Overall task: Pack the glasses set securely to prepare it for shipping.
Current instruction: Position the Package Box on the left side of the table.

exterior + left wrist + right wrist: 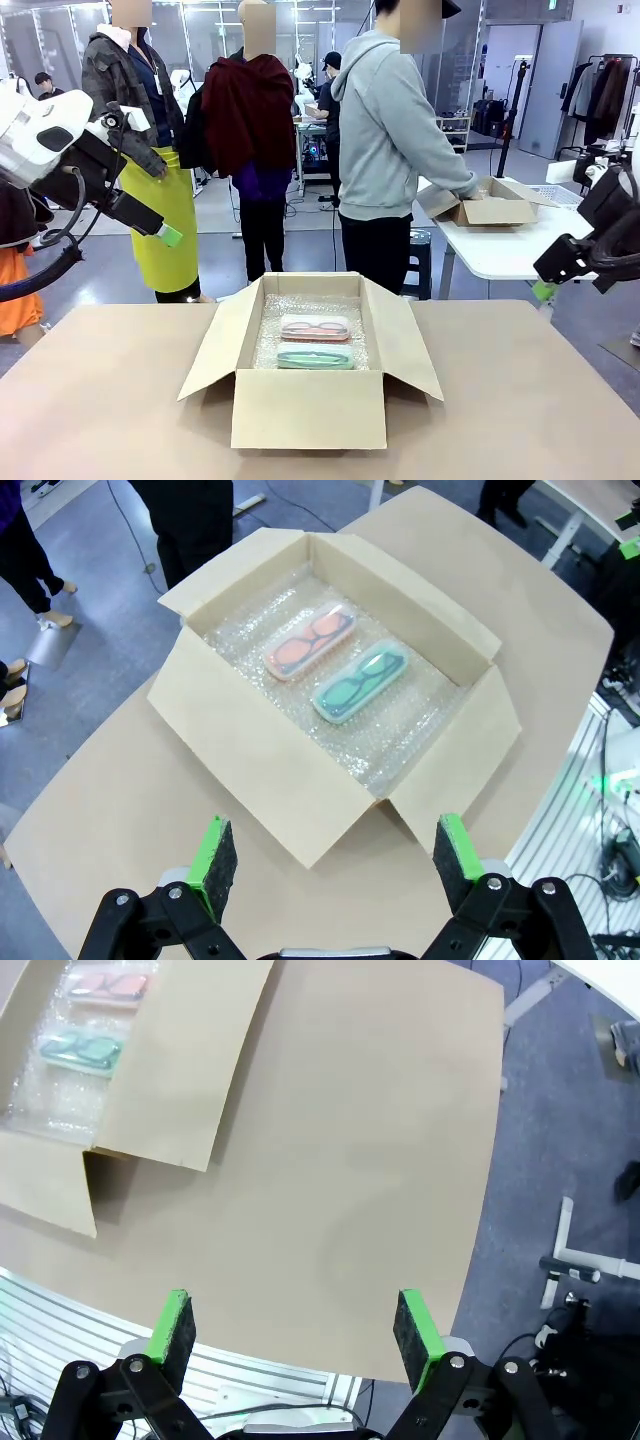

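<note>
Cardboard box (309, 405) open-topped — flaps (215, 345) splayed outward, entry from above free; bare surface (100, 400) either side; pink case (315, 327) and mint case (316, 358) lie inside.

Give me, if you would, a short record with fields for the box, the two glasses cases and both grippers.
box: cardboard box on the table, flaps open
lining: bubble wrap on the box floor
contents: pink case and mint green case side by side on the wrap, pink farther from the robot
left arm: left gripper open, empty, raised clear of the box
right arm: right gripper open, empty, raised over bare table
</note>
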Tool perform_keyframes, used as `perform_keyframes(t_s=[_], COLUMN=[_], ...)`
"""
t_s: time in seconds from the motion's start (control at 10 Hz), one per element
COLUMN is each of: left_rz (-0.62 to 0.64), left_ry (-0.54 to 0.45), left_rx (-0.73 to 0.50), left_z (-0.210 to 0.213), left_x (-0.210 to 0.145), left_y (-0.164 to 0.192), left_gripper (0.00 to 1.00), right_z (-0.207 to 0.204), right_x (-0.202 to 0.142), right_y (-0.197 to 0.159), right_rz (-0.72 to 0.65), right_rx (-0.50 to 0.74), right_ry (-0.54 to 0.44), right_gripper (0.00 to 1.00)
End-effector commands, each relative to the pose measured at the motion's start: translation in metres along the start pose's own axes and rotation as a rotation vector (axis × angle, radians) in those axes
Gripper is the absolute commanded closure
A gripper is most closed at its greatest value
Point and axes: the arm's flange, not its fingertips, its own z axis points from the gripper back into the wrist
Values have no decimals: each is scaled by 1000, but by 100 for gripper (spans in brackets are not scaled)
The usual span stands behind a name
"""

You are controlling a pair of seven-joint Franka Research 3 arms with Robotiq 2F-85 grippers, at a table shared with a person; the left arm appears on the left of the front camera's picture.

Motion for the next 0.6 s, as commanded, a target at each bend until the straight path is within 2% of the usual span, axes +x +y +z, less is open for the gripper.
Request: perform_keyframes(t_s=[0.0, 0.3, 0.5], left_rz=[-4, 0, 197], left_ry=[-19, 0, 32], left_rx=[-11, 0, -42], left_z=[1, 0, -22], left_x=[-1, 0, -9], left_y=[1, 0, 53], left_gripper=[0, 0, 0], right_z=[0, 0, 0], right_x=[-1, -1, -1], right_y=[-1, -1, -1], right_rz=[0, 0, 0], right_rx=[-4, -4, -4], right_ry=[6, 6, 6], right_gripper=[0, 0, 0])
